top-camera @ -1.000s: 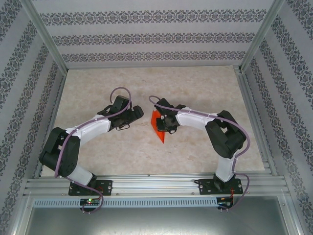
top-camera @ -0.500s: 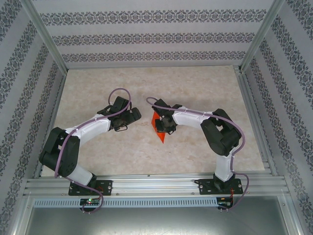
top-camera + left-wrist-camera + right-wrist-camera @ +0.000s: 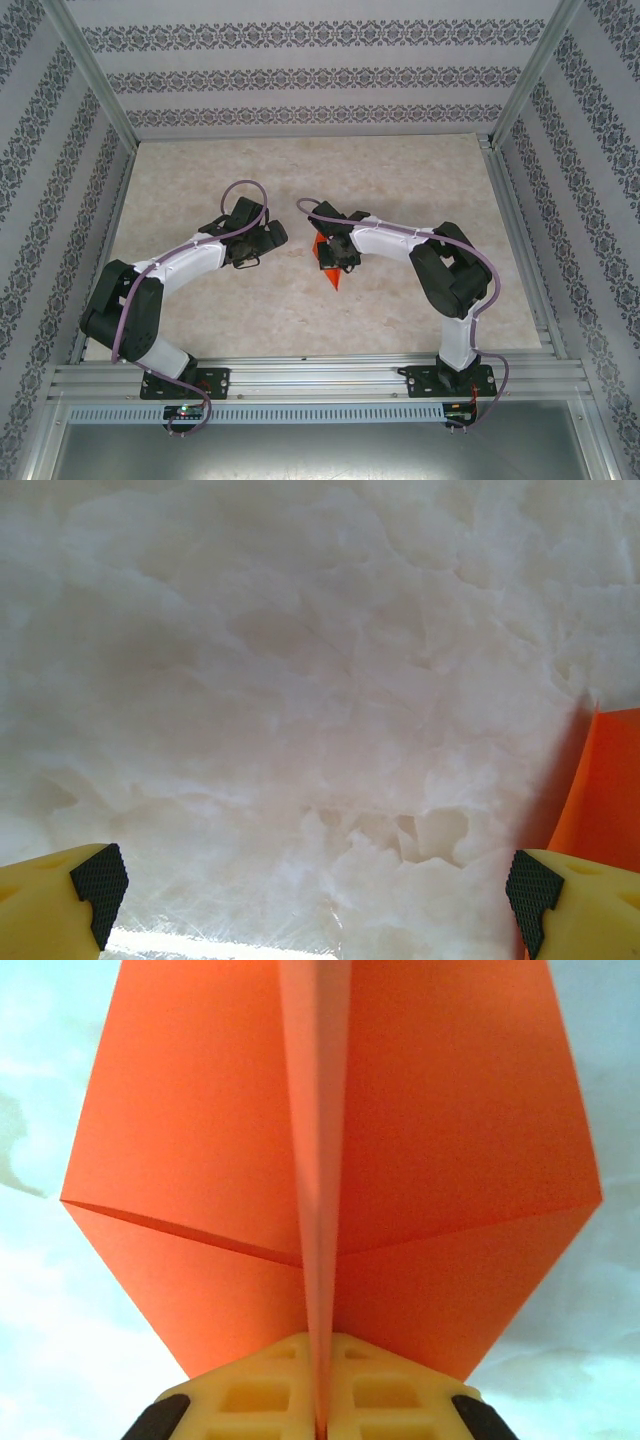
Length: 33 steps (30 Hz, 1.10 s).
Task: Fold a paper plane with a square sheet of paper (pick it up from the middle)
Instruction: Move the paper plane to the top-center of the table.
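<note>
The orange-red sheet of paper [image 3: 333,279] is folded into a pointed shape, its tip toward the near edge of the table. In the right wrist view its centre crease [image 3: 322,1210] stands up as a thin ridge with a flap [image 3: 190,1140] spread to either side. My right gripper [image 3: 322,1405] is shut on that ridge, and its yellow fingers [image 3: 260,1395] press together on the paper. From above, the right gripper [image 3: 336,254] sits over the paper. My left gripper [image 3: 313,880] is open just left of the paper's edge [image 3: 605,790], with bare table between its fingers.
The pale marbled table [image 3: 300,170] is framed by aluminium rails [image 3: 300,375] at the near edge and patterned walls on three sides. The left gripper [image 3: 278,235] and the right one are close together mid-table.
My right gripper has closed on the paper's centre crease, and the paper looks narrower from above. The left arm has barely moved.
</note>
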Available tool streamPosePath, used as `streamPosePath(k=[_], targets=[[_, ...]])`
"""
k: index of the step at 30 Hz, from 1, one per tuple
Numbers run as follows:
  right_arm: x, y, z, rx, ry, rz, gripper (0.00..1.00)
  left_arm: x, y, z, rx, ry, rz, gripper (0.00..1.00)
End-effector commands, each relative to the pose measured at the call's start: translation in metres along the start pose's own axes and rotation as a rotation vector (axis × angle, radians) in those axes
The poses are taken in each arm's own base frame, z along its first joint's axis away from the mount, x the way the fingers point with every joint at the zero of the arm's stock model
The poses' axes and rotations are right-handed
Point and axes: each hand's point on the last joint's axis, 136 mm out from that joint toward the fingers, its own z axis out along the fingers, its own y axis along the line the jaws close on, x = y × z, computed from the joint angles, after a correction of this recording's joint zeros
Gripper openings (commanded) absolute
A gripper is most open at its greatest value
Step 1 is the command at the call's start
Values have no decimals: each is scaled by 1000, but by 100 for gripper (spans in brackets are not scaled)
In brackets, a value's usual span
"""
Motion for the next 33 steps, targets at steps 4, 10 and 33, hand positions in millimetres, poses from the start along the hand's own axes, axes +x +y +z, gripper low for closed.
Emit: streamPosePath(k=[4,10,33], targets=[[-6,-7,-4,69,-20,-42,8,-8,5,-5,-26,-12,8,100],[-3,-6,10,79,15,-43,11,-6,6,-2,-35,-2,9,100],[-150,-40,-19,-8,-197,-25,8,-10,20,-13,-111,-17,43,100]])
